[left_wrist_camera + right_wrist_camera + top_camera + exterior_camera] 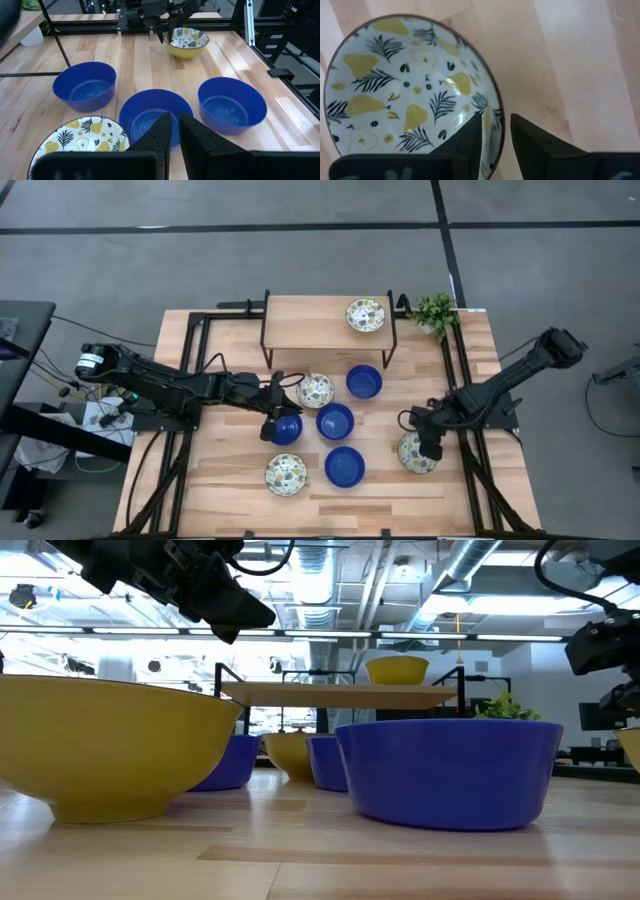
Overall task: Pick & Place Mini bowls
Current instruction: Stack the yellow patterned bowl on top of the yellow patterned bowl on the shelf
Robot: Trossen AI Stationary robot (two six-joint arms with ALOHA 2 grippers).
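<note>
High view shows eight mini bowls: one patterned on the raised shelf (327,320) at twelve o'clock, and seven on the wooden table (230,480). The left gripper (276,420) hovers over a blue bowl (287,429) just left of centre, its fingers (162,135) nearly together with nothing between them. The right gripper (431,448) at four o'clock straddles the rim of a patterned bowl (410,85), one finger inside and one outside, still partly open.

These bowls look glazed and rigid, probably ceramic: fairly heavy for their size, slick, and liable to chip if dropped. The thin rim is the sensible hold, squeezed squarely so the bowl does not swing.

Neither bowl is lifted clear of the wood. Low view is largely blocked by two near bowls, and the small plant (436,311) at one o'clock barely peeks out behind them.
</note>
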